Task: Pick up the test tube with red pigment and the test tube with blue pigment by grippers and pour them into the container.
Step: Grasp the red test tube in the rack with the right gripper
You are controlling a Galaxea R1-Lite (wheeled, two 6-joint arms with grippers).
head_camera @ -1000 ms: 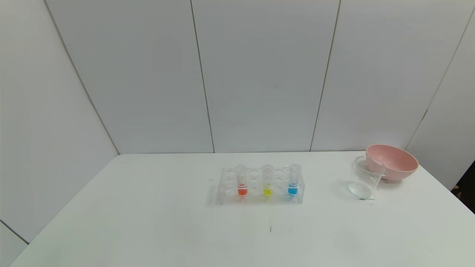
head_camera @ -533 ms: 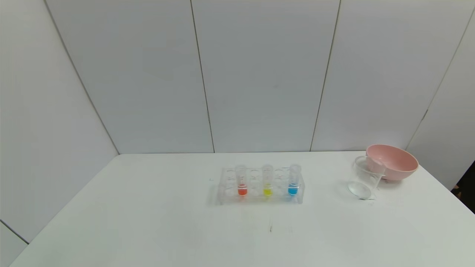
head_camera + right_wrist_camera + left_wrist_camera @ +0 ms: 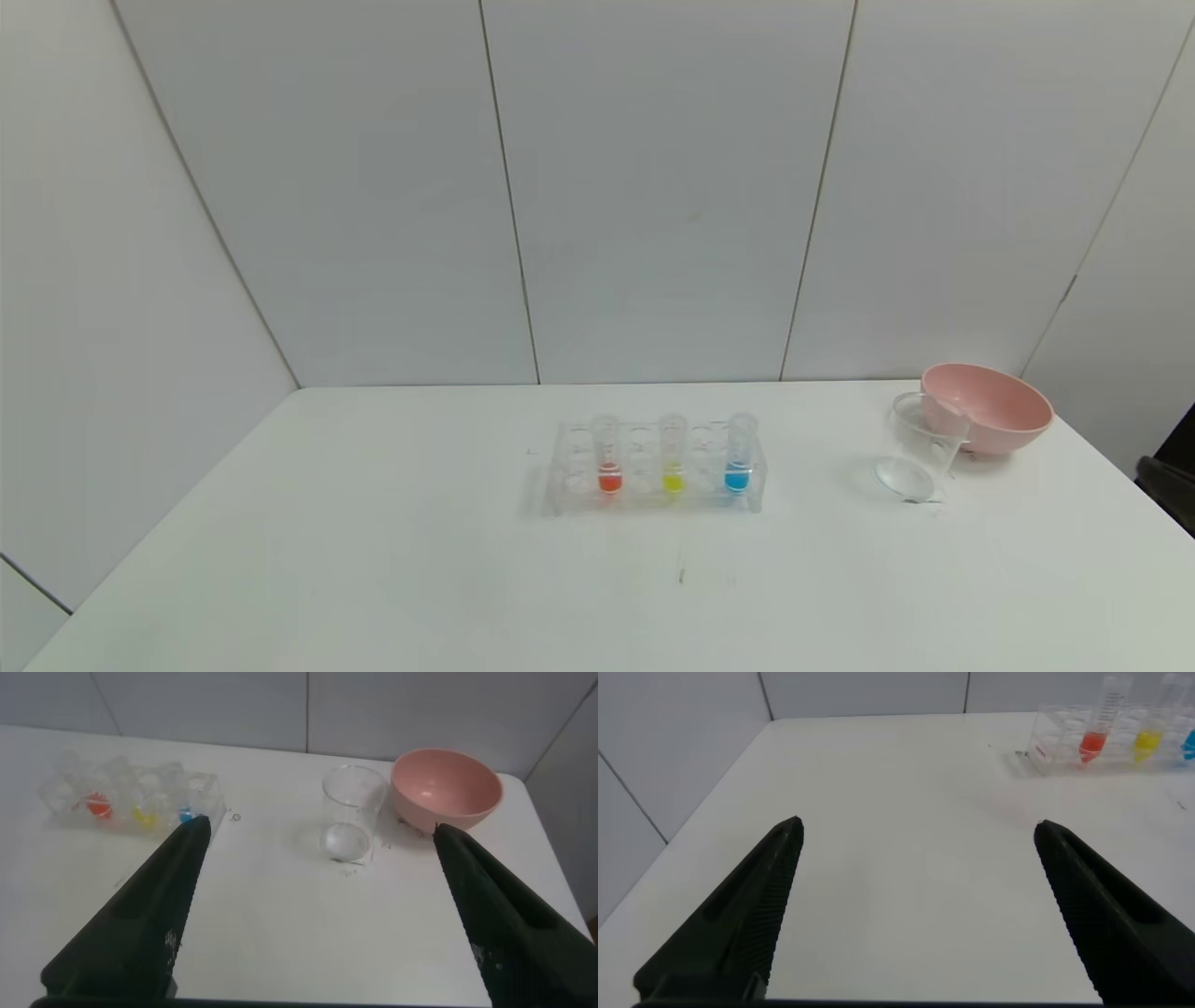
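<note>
Right gripper (image 3: 318, 835) hangs with jaws spread wide, nothing held, well back from the container (image 3: 353, 812) just ahead of it. Left gripper (image 3: 917, 833) gapes too — red test tube (image 3: 1092, 739) far off, blue test tube (image 3: 738, 457) racked. Approach step; next, descend onto the container.

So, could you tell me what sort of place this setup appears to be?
Probably a mock chemistry bench for robot trials: a clear tube rack holding tubes of red, yellow and blue liquid, a glass beaker beside a pink bowl, all on a plain white table with bare panel walls.
</note>
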